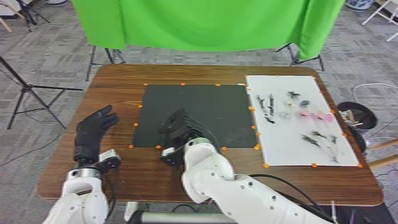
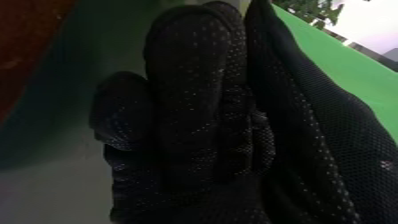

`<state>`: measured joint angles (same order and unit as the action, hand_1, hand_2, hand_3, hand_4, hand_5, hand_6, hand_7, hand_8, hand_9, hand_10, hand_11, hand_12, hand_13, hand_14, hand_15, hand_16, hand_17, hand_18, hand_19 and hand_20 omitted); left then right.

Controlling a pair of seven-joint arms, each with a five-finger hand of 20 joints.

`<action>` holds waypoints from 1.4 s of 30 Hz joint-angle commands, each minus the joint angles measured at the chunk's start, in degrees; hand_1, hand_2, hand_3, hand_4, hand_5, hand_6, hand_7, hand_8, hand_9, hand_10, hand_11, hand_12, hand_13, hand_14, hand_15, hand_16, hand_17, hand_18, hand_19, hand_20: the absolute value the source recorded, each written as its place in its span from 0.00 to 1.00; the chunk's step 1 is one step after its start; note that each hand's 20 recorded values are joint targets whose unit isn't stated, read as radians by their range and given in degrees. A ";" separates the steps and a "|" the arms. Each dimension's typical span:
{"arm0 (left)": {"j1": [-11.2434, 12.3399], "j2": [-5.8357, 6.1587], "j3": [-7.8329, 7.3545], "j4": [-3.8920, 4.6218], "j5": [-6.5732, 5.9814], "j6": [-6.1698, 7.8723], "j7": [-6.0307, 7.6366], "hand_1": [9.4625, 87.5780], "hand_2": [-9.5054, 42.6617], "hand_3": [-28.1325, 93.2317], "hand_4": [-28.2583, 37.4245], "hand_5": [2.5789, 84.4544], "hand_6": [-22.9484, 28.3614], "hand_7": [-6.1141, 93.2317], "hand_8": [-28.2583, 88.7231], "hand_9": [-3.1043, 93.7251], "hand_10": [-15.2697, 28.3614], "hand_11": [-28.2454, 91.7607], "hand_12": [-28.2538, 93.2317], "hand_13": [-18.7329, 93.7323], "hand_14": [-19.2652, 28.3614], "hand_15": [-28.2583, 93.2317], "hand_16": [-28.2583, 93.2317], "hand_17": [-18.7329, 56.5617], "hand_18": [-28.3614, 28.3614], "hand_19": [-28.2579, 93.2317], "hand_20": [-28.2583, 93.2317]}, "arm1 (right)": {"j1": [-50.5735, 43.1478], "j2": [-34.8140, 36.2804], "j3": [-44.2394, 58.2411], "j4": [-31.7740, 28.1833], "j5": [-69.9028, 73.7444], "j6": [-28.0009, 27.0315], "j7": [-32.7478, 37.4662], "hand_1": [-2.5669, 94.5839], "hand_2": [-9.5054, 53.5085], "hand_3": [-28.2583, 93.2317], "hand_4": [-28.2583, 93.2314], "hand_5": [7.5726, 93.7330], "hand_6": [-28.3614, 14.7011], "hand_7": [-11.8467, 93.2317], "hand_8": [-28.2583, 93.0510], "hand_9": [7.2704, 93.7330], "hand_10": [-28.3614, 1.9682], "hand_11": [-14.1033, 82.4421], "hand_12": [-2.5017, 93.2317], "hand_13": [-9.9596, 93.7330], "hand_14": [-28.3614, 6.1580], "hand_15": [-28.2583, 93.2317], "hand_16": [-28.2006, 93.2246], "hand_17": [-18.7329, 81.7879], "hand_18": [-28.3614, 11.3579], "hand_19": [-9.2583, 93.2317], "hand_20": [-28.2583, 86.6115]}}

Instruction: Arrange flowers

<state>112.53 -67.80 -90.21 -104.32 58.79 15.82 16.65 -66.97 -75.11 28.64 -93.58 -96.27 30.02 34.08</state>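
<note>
Thick white segments of the right arm (image 1: 218,182) rise from the lower middle of the head view and end in the right hand (image 1: 183,129), gloved in black fabric, over the square black mat (image 1: 160,112) at the centre of the frame. Its fingers are extended and pressed close together, with nothing in their grasp; whether they touch the mat I cannot tell. At the left of the frame, the left hand (image 1: 90,131), in a matching black glove, lies relaxed and holds nothing, above the brown wooden table (image 1: 67,172).

Everything to be arranged lies on the long white sheet (image 1: 302,156) at the right of the frame: slim dark stems (image 1: 271,106) near its upper left, soft pink blossoms (image 1: 322,116) towards its right edge, and wispy dark-headed sprigs (image 1: 317,135) lower down, their stalks slanting to the lower right.

The step in hand looks to be the choice and pick-up of a first stem, with the mat as the likely place for the arrangement. To do it well, the right hand should open its thumb away from the fingers before it reaches the sheet, come down over a bare length of stalk, and pinch lightly there rather than at the bloom. The pink heads look soft and could crush; the sprigs lie close enough to snag one another, so a straight, slow lift would serve best.
</note>
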 commanded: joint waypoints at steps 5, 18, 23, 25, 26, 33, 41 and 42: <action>5.11 0.14 -3.43 -2.71 -0.86 0.91 -1.01 0.21 0.16 0.81 0.01 0.59 0.53 0.19 0.18 0.55 0.68 0.42 0.33 0.53 0.80 0.43 0.22 0.42 0.72 0.30 0.39 | -1.57 17.09 16.06 -17.42 1.94 -5.47 -3.40 0.66 0.00 0.74 0.20 0.75 0.57 0.48 0.35 1.00 0.59 0.28 0.41 1.00 0.74 0.58 0.43 0.94 0.59 0.73 0.66; 7.15 -0.13 -4.38 -3.87 -0.43 1.19 -0.84 0.21 0.15 0.81 0.02 0.58 0.52 0.20 0.18 0.54 0.68 0.42 0.33 0.54 0.80 0.43 0.22 0.42 0.74 0.31 0.39 | -27.57 37.63 53.18 -29.80 -11.25 -30.14 2.29 0.45 0.00 0.78 0.14 0.65 0.60 0.34 0.21 0.79 0.46 0.34 0.28 0.94 0.66 0.55 0.47 0.85 0.56 0.80 0.56; 7.82 0.08 -4.88 -4.52 -0.37 1.98 -0.33 0.22 0.15 0.81 0.03 0.58 0.53 0.20 0.18 0.54 0.69 0.42 0.33 0.54 0.80 0.43 0.22 0.43 0.74 0.31 0.39 | -35.71 41.30 61.57 -31.82 -12.56 -43.00 5.38 0.36 0.00 0.75 0.13 0.56 0.56 0.24 0.18 0.68 0.32 0.28 0.23 0.92 0.62 0.55 0.47 0.83 0.55 0.82 0.55; 7.74 0.30 -4.74 -4.48 -0.61 2.60 1.24 0.23 0.15 0.81 0.03 0.58 0.53 0.20 0.18 0.54 0.69 0.42 0.33 0.54 0.80 0.43 0.22 0.43 0.74 0.31 0.39 | -38.03 42.41 63.26 -32.03 -12.90 -46.49 6.43 0.35 0.00 0.75 0.13 0.53 0.55 0.22 0.19 0.66 0.28 0.26 0.22 0.92 0.62 0.55 0.47 0.83 0.55 0.83 0.54; 7.79 0.27 -4.85 -4.66 -0.75 2.58 1.76 0.23 0.15 0.81 0.03 0.58 0.53 0.20 0.18 0.54 0.69 0.42 0.33 0.54 0.80 0.43 0.22 0.43 0.74 0.31 0.39 | -38.85 42.62 63.84 -32.01 -12.53 -47.58 6.79 0.35 0.00 0.75 0.13 0.53 0.55 0.22 0.19 0.65 0.27 0.25 0.22 0.92 0.62 0.55 0.47 0.83 0.55 0.83 0.54; 7.00 0.71 -3.62 -4.71 -2.26 8.72 7.98 0.25 0.15 0.82 0.02 0.56 0.52 0.20 0.17 0.51 0.67 0.40 0.32 0.52 0.72 0.39 0.21 0.48 0.68 0.29 0.40 | -39.96 42.81 62.88 -30.52 -12.55 -51.46 9.15 0.35 0.00 0.74 0.10 0.47 0.56 0.20 0.19 0.60 0.22 0.22 0.21 0.90 0.60 0.55 0.47 0.82 0.55 0.83 0.54; 6.56 0.88 -2.97 -4.56 -5.89 12.06 10.76 0.50 0.22 0.79 0.13 0.48 0.51 0.26 0.15 0.35 0.60 0.41 0.29 0.46 0.65 0.36 0.20 0.59 0.67 0.30 0.48 | -43.19 42.53 63.79 -28.62 -14.75 -49.37 10.72 0.38 0.00 0.75 0.09 0.42 0.56 0.19 0.19 0.58 0.22 0.22 0.17 0.91 0.61 0.54 0.46 0.81 0.55 0.84 0.52; 6.60 0.77 -3.18 -4.59 -6.15 12.24 10.69 0.52 0.23 0.79 0.14 0.48 0.51 0.26 0.15 0.35 0.60 0.41 0.29 0.46 0.65 0.37 0.20 0.60 0.67 0.30 0.49 | -43.46 42.47 63.93 -28.54 -14.83 -50.00 11.05 0.38 0.00 0.76 0.09 0.42 0.56 0.19 0.19 0.57 0.23 0.21 0.17 0.91 0.61 0.54 0.45 0.81 0.55 0.83 0.52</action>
<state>119.04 -66.79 -93.16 -108.54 55.71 27.25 26.40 -107.17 -32.25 91.46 -123.43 -108.49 -20.25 43.21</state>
